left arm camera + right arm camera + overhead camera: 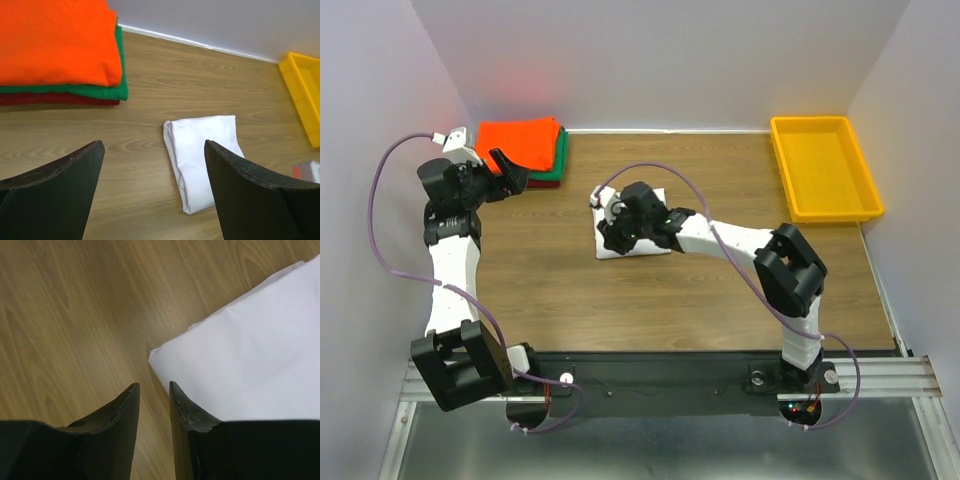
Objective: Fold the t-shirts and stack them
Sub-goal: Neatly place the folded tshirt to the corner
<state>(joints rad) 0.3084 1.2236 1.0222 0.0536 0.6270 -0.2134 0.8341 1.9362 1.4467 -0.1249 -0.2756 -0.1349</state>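
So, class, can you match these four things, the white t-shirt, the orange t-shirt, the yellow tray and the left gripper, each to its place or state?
Things:
1. white t-shirt
2. orange t-shirt
3. yellow tray
4. left gripper

Places or states:
A. lying on top of the green t-shirt
B. open, holding nothing
C. far right corner of the table
D. folded, alone in the middle of the table

Pairs: 1-D, 2-A, 3-C, 4-B

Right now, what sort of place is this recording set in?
Most likely a robot lab test cell, not a home: plain white walls box in a wood-grain table, and two robot arms are bolted along its near edge.
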